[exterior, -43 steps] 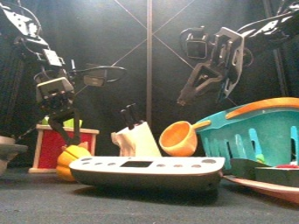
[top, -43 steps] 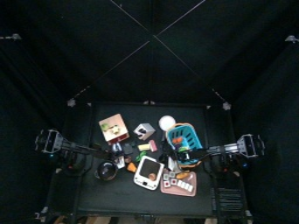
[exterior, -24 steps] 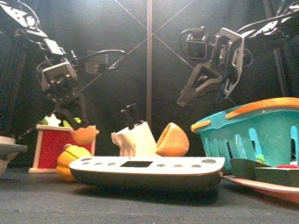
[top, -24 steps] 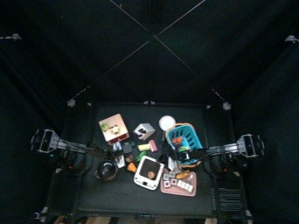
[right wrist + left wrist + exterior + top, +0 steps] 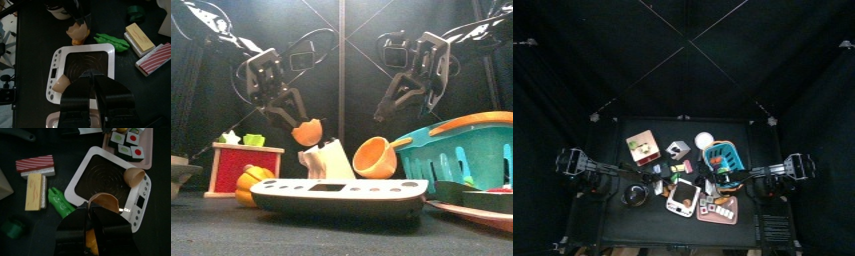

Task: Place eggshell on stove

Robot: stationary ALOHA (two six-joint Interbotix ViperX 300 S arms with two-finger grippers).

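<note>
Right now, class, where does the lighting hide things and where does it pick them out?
Top view: the black table and curtains merge into darkness. Front view: the eggshell in the left gripper catches light against black. Left wrist view: the white stove shows bright; the gripper itself is a dark mass.

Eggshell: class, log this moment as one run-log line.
left hand: shut on eggshell, held in the air | stove: held eggshell not yet on it | right hand: hangs above the table
</note>
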